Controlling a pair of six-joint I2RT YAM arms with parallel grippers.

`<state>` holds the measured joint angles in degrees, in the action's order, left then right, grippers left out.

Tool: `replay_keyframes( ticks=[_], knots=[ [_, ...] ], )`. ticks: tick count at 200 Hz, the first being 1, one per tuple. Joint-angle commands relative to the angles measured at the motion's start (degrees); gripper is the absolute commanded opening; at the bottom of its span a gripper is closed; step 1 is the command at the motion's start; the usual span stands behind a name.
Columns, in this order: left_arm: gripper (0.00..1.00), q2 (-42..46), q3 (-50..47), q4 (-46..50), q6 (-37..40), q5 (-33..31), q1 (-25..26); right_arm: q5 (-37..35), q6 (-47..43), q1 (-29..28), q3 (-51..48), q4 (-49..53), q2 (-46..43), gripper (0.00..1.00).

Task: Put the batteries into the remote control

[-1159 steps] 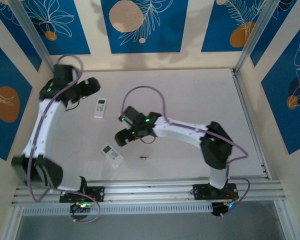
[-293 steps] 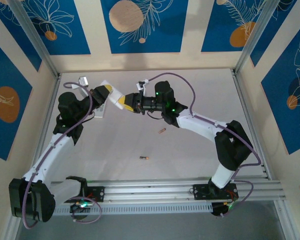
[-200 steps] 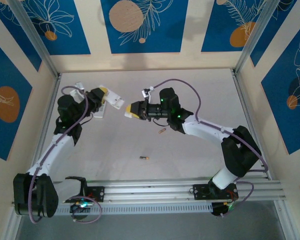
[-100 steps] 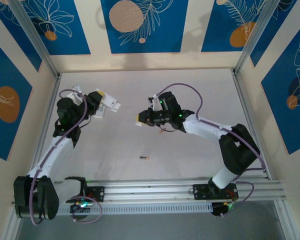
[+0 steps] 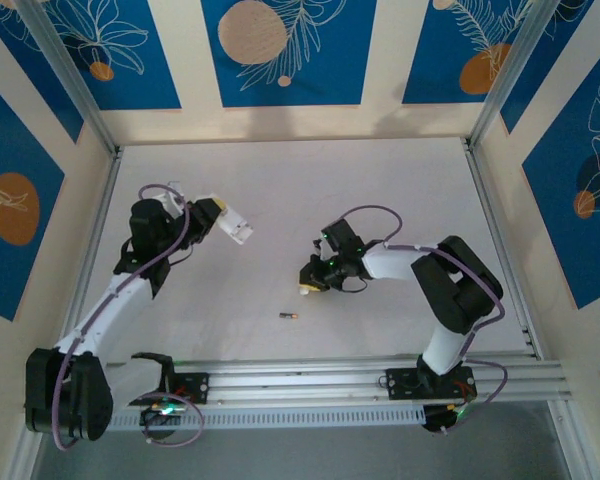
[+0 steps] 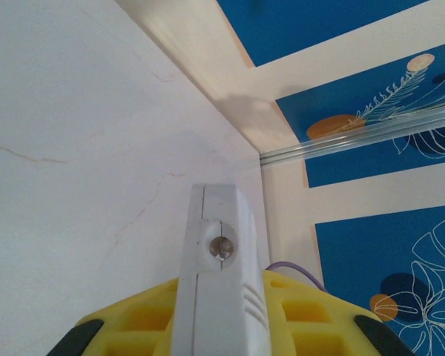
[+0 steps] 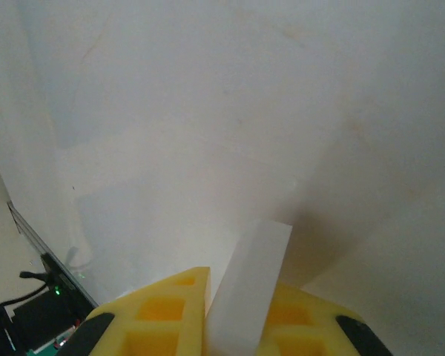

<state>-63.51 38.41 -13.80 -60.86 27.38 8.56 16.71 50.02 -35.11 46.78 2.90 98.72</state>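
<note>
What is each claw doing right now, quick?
Left claw: closed, holding the white remote.
Right claw: closed, gripping a thin white piece.

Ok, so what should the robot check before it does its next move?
1. Is the left gripper shut on the remote? Ok.
2. Is the right gripper free to pick up a battery? Not ok, it is shut on a flat white piece.
3. Is a battery in sight? Ok, one lies loose on the table, apart from both grippers.
4. Are batteries already inside the remote? Cannot tell.
5. Is the remote's open side facing up? Cannot tell.
</note>
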Motion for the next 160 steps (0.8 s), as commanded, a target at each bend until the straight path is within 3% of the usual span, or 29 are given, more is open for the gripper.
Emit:
replay_keyframes(
  ticks=[1,37,69,86,100,120,137,160],
  knots=[
    [0.0,-0.96,0.35,-0.53,1.29,1.13,0.66,-4.34,5.01,0.31,-3.62,2.17,-1.12,0.19],
    [0.0,-0.92,0.54,0.09,1.31,0.92,0.9,-12.87,4.16,0.22,-0.73,15.97,-9.58,0.3],
    [0.0,-1.0,1.13,1.06,1.91,0.91,1.2,-19.64,0.3,0.12,2.74,21.36,-20.82,0.55],
    [0.0,-1.18,1.77,0.97,2.29,0.91,1.96,-21.72,-9.59,-1.9,5.14,16.49,-24.25,0.64],
    [0.0,-1.4,2.8,1.31,3.33,0.87,3.34,-25.44,-24.96,-6.3,7.69,11.52,-24.44,0.72],
    [0.0,-1.79,4.44,2.18,5.13,0.62,5.57,-29.07,-43.45,-11.03,11.62,6.2,-21.97,1.0],
    [0.0,-2.06,4.97,1.9,5.29,0.39,7.05,-25.19,-51.78,-11.69,15.98,5.32,-18.03,0.99],
    [0.0,-2.49,5.18,0.34,5.23,0.27,9.23,-20.71,-53.28,-11.63,22.99,6.99,-12.08,0.99]
  ],
)
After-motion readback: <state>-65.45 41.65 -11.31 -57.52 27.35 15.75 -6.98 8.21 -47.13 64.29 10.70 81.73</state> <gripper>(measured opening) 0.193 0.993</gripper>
